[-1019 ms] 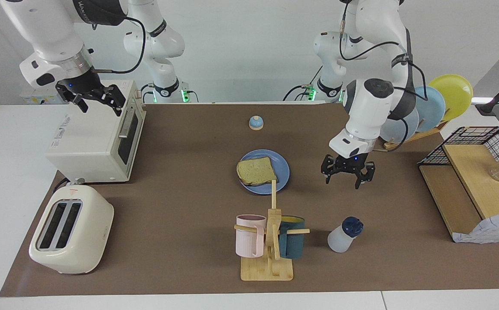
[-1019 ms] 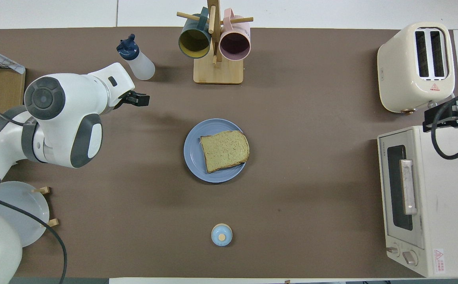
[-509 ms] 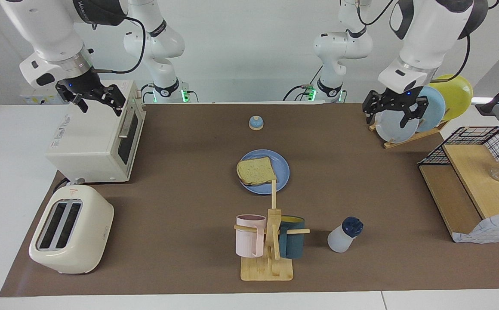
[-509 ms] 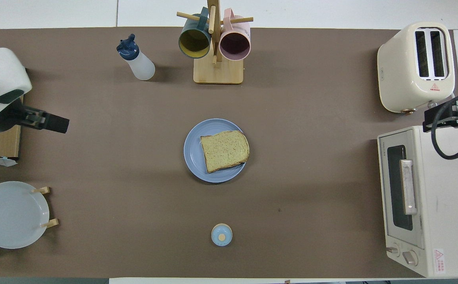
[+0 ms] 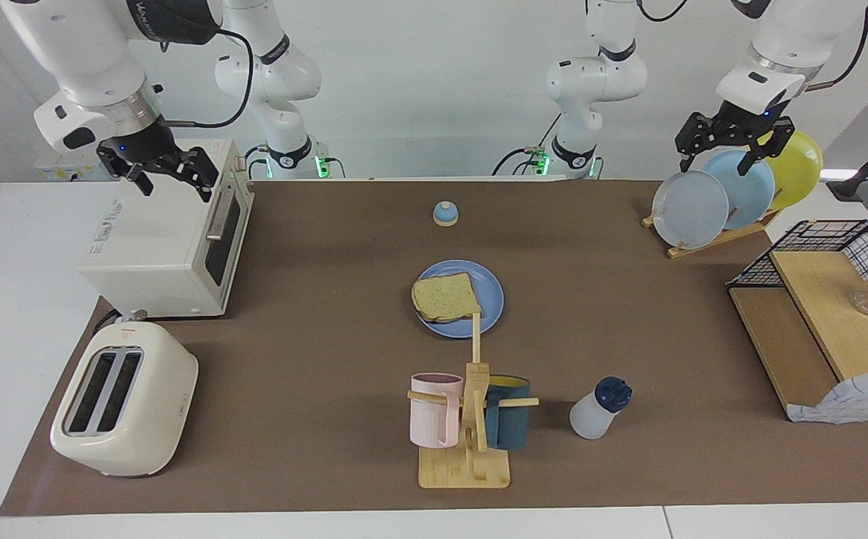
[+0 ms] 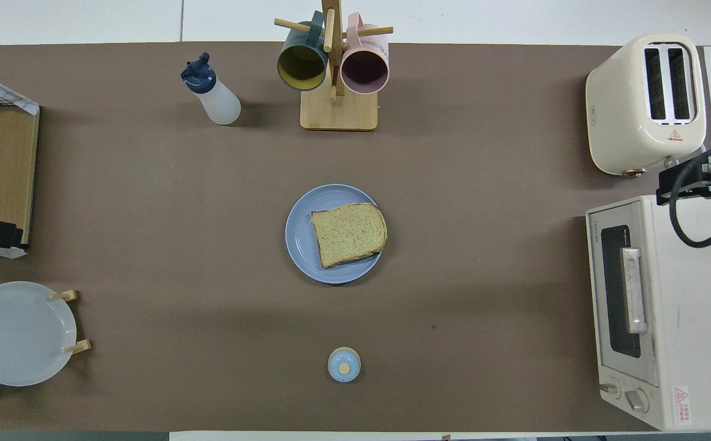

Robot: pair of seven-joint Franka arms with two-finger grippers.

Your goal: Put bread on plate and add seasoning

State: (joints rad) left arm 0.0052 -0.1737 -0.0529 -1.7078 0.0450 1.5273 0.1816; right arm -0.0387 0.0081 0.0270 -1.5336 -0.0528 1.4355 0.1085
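Bread (image 5: 445,297) lying flat on the blue plate (image 5: 491,293), in the middle of the table. One corner poking a little over the rim, toward the right arm's end. Flat like that, so anything squeezed on top can stay put. Looks like the first job is done.

Seasoning bottle (image 5: 597,409) standing on the table with its dark cap on, farther from the robots than the plate and more toward the left arm's end. Well apart from the bread. Just beside the wooden mug tree (image 5: 471,449), with a pink mug (image 5: 432,410) and a dark mug (image 5: 510,421) hanging on its pegs. Not touched by any gripper. Nothing has been squeezed on the bread yet.

Little blue bell (image 5: 445,214) nearer to the robots than the plate, alone.

Left gripper (image 5: 718,156) up in the air over the plate rack (image 5: 718,201), fingers spread apart, holding nothing. Probably the closer helper for the bottle, being at that end of the table. Would need to come down low, go around the bottle's soft middle and squeeze gently, so nothing tips or squirts too soon.

Right gripper (image 5: 176,187) waiting over the toaster oven (image 5: 157,247), fingers spread apart too, holding nothing. Out of the way there, so no bumping. Cream toaster (image 5: 123,408) farther from the robots than the oven, slots empty as far as can be seen.
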